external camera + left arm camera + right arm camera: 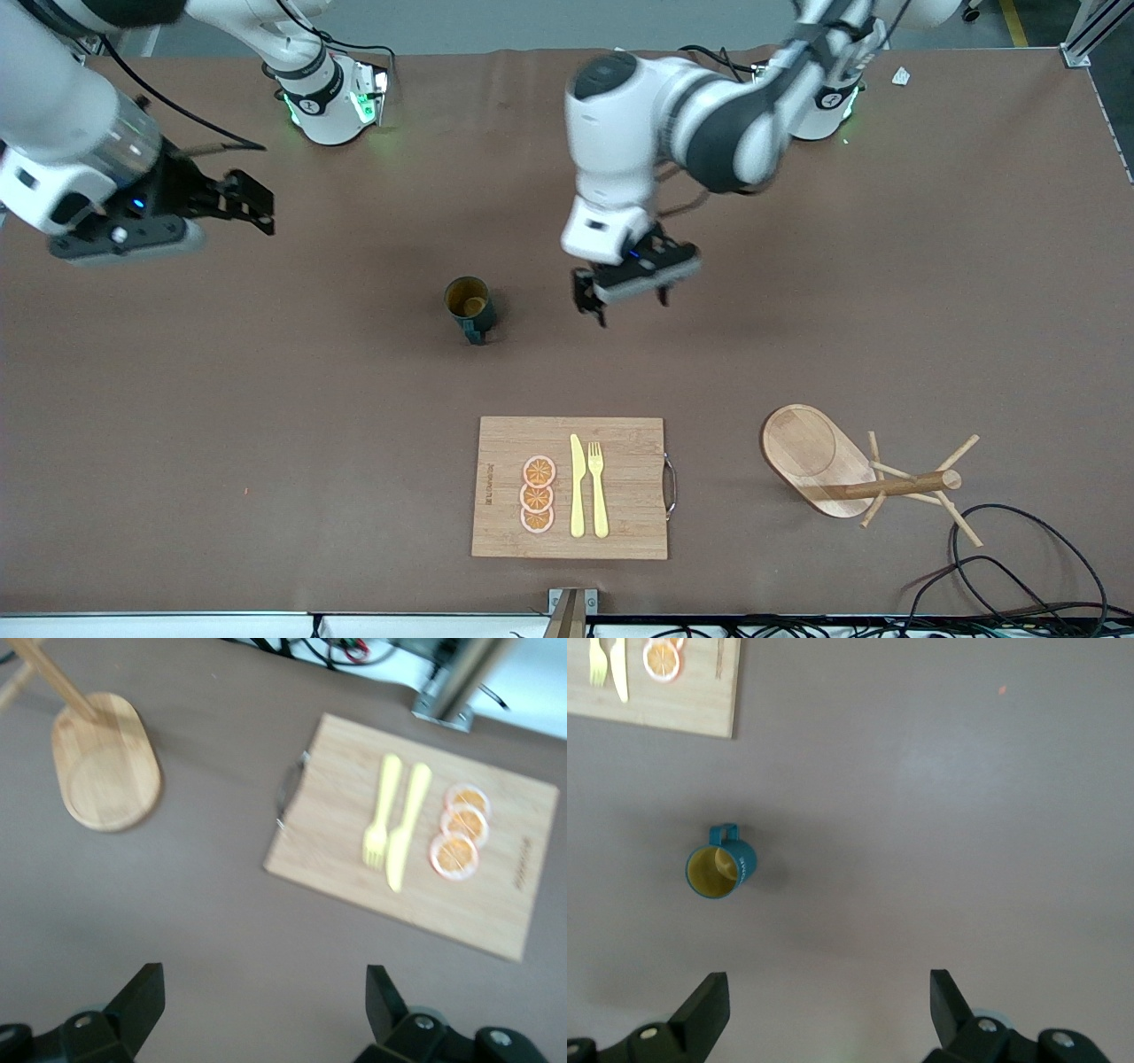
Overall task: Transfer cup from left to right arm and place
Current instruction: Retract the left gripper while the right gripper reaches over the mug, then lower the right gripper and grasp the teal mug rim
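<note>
The cutting board (pixel 570 487) lies nearest the camera. The right gripper (pixel 232 202) moves spread above bare table. The cup (pixel 469 307) stands upright mid-table, handle free for grasping, the left gripper (pixel 623 295) splayed, empty, hovering beside it.

Cutting board (pixel 620 443) with orange slices (pixel 538 494), knife (pixel 577 486), fork (pixel 598 487), peg stand (pixel 819 461)

The cup (pixel 469 307) stands upright on the table (pixel 266 425), farther from the front camera than the cutting board (pixel 620 532). On the board, three orange slices (pixel 538 494) lie beside a knife (pixel 577 486) and fork (pixel 598 487). The wooden peg stand (pixel 850 470) sits beside the board, toward the left arm's end.
</note>
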Motion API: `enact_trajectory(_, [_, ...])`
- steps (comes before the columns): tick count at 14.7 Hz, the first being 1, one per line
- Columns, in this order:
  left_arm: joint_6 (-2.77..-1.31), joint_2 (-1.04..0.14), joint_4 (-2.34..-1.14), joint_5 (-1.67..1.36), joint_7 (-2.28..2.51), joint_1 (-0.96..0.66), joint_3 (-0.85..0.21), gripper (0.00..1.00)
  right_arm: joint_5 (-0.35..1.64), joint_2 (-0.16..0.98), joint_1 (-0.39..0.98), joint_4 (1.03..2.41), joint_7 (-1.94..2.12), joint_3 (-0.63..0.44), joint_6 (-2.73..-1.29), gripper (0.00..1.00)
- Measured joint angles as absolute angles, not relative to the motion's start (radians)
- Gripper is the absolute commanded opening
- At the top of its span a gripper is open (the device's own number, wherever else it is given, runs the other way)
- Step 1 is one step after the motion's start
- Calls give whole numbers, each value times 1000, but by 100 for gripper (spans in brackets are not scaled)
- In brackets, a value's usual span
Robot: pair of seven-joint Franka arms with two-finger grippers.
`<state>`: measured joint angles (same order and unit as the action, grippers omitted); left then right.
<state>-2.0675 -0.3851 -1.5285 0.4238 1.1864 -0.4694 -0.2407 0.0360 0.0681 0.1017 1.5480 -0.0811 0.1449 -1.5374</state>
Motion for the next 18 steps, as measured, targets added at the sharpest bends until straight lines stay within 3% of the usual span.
enact_trajectory(4, [-1977, -344, -1479, 306, 852, -220, -243, 100, 36, 176, 188, 1548, -124, 145, -1573, 100])
enact_trajectory(11, [-1865, -252, -1473, 198, 422, 67, -246, 100, 36, 347, 419, 1589, -529, 146, -1735, 100])
enact_trajectory(18, [-1669, -170, -1449, 59, 88, 263, -243, 100, 36, 484, 486, 1669, -710, 145, -1918, 95])
